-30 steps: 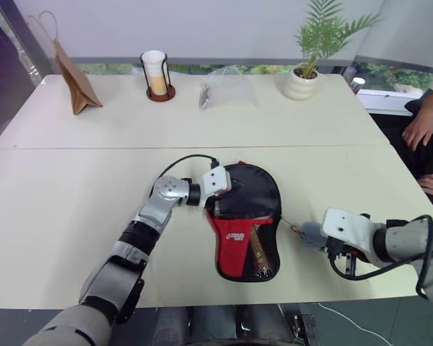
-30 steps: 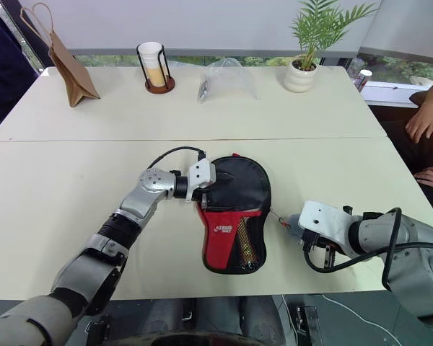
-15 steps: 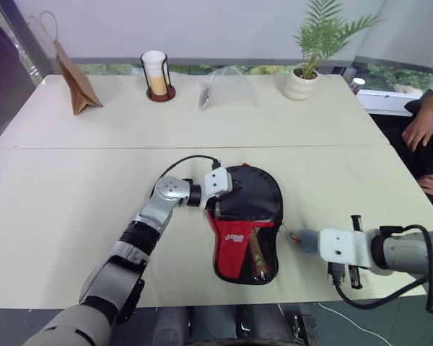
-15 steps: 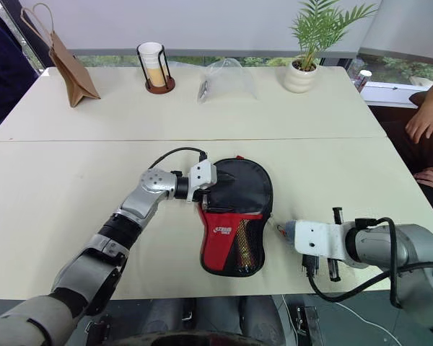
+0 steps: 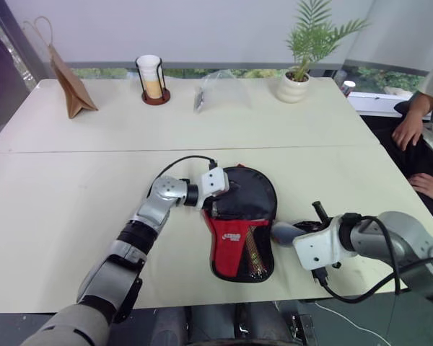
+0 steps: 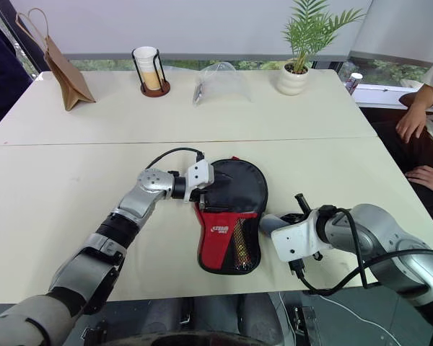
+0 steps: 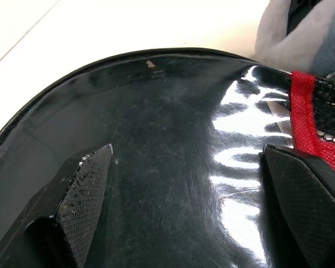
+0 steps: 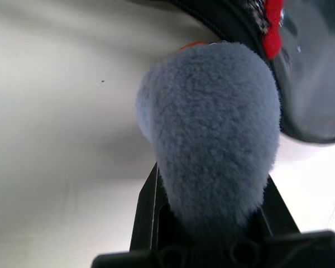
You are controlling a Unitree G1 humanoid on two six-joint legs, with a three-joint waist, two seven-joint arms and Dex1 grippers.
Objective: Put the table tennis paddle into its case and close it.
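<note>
Head views give me the case (image 5: 239,222) near the table's (image 5: 72,216) near edge, about the middle, lying flat with its round black end far and its red logo panel near. Through the mesh window on the red part I can see the paddle's (image 5: 255,251) tan handle, so the paddle sits inside the case.

My right gripper (image 6: 273,225) is just right of the case, at its right edge. Its fingers hold a grey fuzzy pendant (image 8: 212,128), and they stand nearly closed; in the right wrist view the pendant's tip sits against the case's zip edge beside a small red tab (image 8: 273,28).

My left gripper (image 5: 218,196) reaches in from the left onto the case's round end. In the left wrist view its fingers (image 7: 81,195) are spread wide and rest on the glossy black face, one on each side, with nothing clamped between them.

Farther off, along the far side of the table, I see a brown paper bag (image 5: 68,83) on the left, a cup in a black wire holder (image 5: 151,78), a clear plastic bag (image 5: 220,90), and a potted plant (image 5: 297,72). At the right edge a person's hands (image 5: 408,133) show.
</note>
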